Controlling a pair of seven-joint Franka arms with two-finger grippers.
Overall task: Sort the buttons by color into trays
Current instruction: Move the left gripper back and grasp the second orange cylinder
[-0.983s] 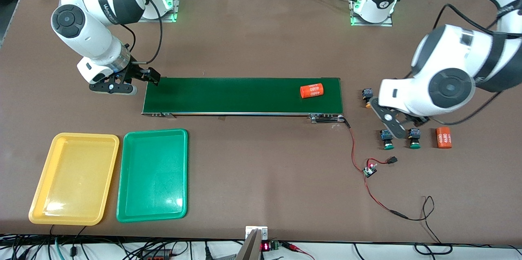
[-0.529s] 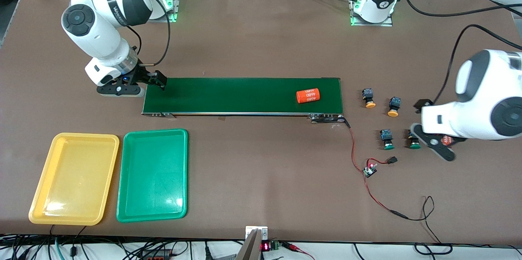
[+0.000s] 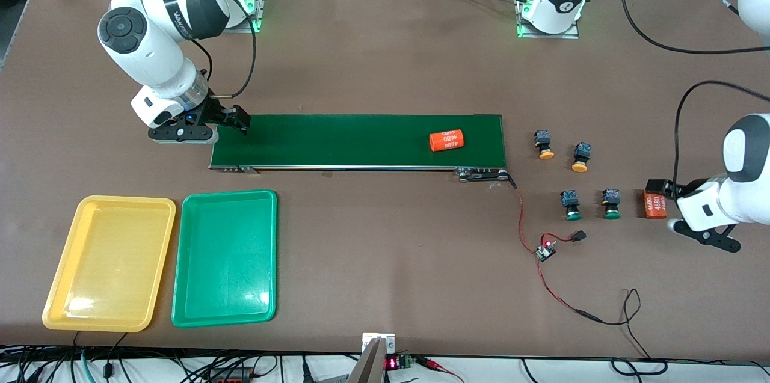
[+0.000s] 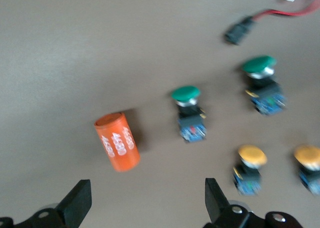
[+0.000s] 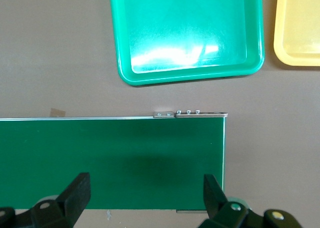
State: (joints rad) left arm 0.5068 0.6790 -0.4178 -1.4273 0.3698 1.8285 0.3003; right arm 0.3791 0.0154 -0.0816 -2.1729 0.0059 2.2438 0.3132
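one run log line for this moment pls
left gripper: open, by orange cylinder | right gripper: open, over belt end | buttons: unsorted

Near the left gripper (image 4: pixel 145 205), an orange cylinder (image 4: pixel 117 141) carries white print; two buttons (image 4: pixel 189 112) have green caps, two yellow-orange, all on black-blue bodies. Below the right gripper (image 5: pixel 145 200): dark-green belt (image 5: pixel 112 160).

A long dark-green conveyor belt (image 3: pixel 358 140) lies on the brown counter (image 3: pixel 385 64). One orange cylinder (image 3: pixel 447 140) rests on the belt; another orange cylinder (image 3: pixel 654 205) and red wiring (image 3: pixel 544 249) lie off its end toward the left arm's end.
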